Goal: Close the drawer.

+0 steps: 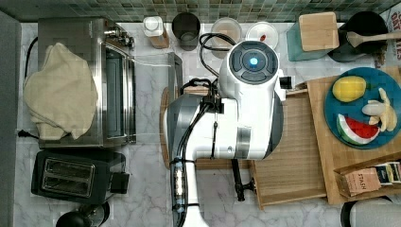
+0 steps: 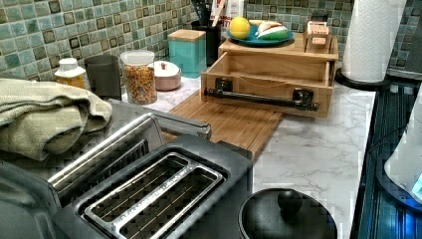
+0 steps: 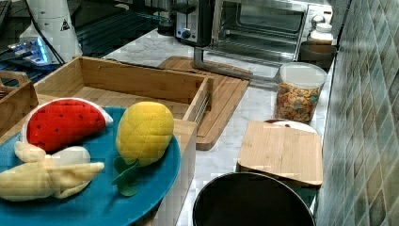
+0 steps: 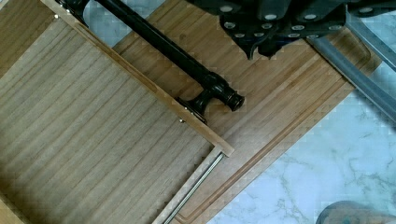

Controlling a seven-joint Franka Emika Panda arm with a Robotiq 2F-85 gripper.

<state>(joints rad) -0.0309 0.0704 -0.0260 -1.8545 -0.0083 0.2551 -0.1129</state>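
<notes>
From the top view, the arm [image 1: 236,109] was sitting right over the middle of the scene and blocking a good chunk of it. The drawer [image 1: 291,156] was pulled out toward the top view's left from under the stand [image 1: 340,161], its bottom bare. The blue plate [image 1: 366,78] with fruit was on the stand, the toaster [image 1: 71,175] at the top view's lower left, and the oven [image 1: 94,80] above it with a towel [image 1: 59,92] on top.

In the left view the drawer [image 2: 271,82] was clearly open, its front with the black bar handle [image 2: 261,98] hanging over the far end of the cutting board [image 2: 229,122]. The paper towel roll [image 2: 370,37] stood just beside the stand on the left view's right, on the marble tabletop [image 2: 318,154].

In the right view I was looking into the drawer [image 3: 136,87] from behind the plate [image 3: 94,197]; nothing in it that I could see. The cereal jar [image 3: 296,92] sat near the tiled wall, well apart from the drawer.

In the wrist view, the end effector [image 4: 261,49] was hovering above the board [image 4: 280,107], near the end of the handle [image 4: 187,60] but not touching it. The dark fingertips looked close together with nothing between them, so I'd call it narrow. The drawer floor [image 4: 93,140] and one metal slide rail [image 4: 196,184] were in shot too.
</notes>
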